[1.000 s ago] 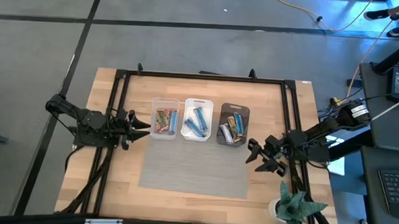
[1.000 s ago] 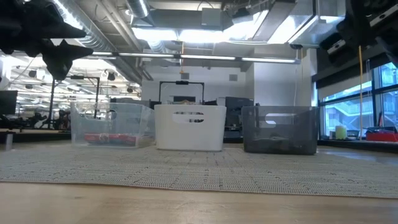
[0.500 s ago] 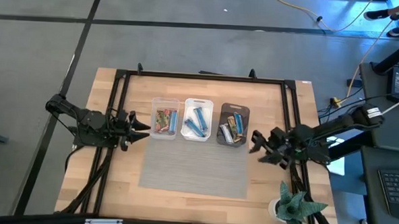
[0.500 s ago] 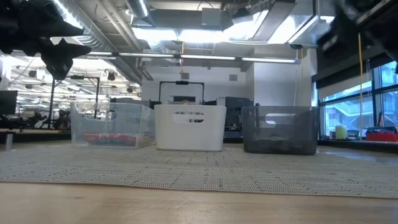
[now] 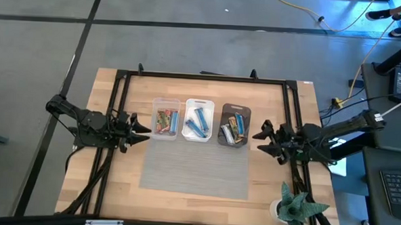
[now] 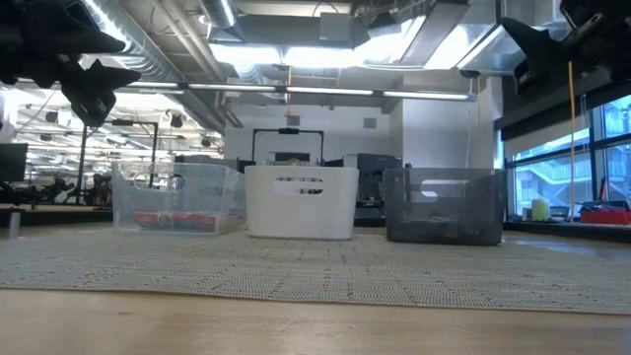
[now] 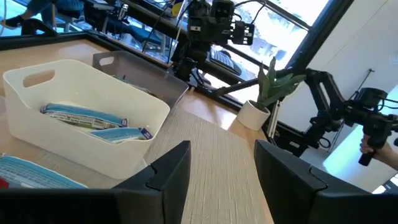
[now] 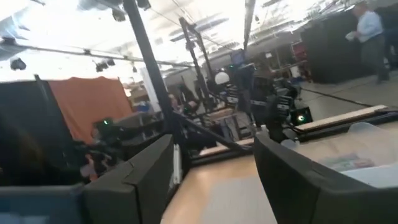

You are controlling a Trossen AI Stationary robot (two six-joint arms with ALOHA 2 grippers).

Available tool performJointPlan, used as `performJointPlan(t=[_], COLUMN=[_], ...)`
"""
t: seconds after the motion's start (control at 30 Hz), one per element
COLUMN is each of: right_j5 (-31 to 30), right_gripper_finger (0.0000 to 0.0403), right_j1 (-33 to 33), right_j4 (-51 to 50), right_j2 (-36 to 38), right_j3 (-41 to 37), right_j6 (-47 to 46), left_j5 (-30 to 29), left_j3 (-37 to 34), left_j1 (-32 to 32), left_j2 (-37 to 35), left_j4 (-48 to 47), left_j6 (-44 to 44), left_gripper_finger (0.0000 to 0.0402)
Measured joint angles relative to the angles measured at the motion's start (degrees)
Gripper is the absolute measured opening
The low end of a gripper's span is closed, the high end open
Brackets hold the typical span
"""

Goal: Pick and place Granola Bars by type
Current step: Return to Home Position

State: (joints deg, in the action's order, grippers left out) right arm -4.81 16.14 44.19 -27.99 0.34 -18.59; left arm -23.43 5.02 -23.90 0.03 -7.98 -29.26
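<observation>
Grey mat [image 5: 196, 166] fronts bins [image 5: 199, 101]; corner potted plant [image 5: 295, 205]; right gripper [image 5: 259, 137] beside black bin [image 5: 236, 108].

An open-plan robotics lab: exposed ceiling ducts [image 6: 148, 44], strip lights [image 6: 335, 92], bare concrete floor [image 5: 189, 51], cabled desks [image 5: 388, 154].

Red-green granola bars [image 5: 162, 119] and one blue bar [image 5: 175, 119] lie in the clear bin [image 5: 166, 101]. Blue bars [image 5: 197, 120] lie in the white bin [image 5: 199, 101]. A brown-orange bar [image 5: 238, 123] and a silver-blue bar [image 5: 226, 132] lie in the dark bin [image 5: 236, 107].
</observation>
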Motion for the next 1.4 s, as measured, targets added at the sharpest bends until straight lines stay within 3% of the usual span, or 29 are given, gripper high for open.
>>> performJointPlan(t=[0.3, 0.4, 0.63, 0.87, 1.2, 1.4], right_j5=[7.44, 7.42, -1.4, -2.87, -8.22, -8.66], right_gripper_finger=[0.0226, 0.0226, 0.0226, 0.0226, 0.0226, 0.0226], right_j1=[0.0, 0.02, 0.02, 0.0, 0.02, 0.0], right_j4=[-10.74, -14.3, -27.06, -36.86, -40.75, -40.64], right_j2=[10.95, 14.59, 21.98, 28.0, 27.86, 26.37], right_j3=[0.0, 0.0, 0.0, 0.0, 0.0, 0.0], right_j6=[4.05, 4.38, 8.81, 13.09, 16.02, 21.05], left_j5=[-0.02, -0.38, -0.64, -0.65, -1.19, -5.8], left_j3=[0.0, 0.0, 0.0, 0.0, 0.0, -0.02], left_j1=[0.0, 0.0, 0.0, 0.0, 0.02, 0.02], left_j2=[0.0, 0.0, 0.0, 0.0, 0.0, 0.0], left_j4=[-0.01, -0.01, -0.01, -0.03, -0.68, -2.68], left_j6=[1.94, 2.47, 2.44, 2.63, 7.74, 11.6], left_gripper_finger=[0.0172, 0.0171, 0.0171, 0.0173, 0.0171, 0.0171])
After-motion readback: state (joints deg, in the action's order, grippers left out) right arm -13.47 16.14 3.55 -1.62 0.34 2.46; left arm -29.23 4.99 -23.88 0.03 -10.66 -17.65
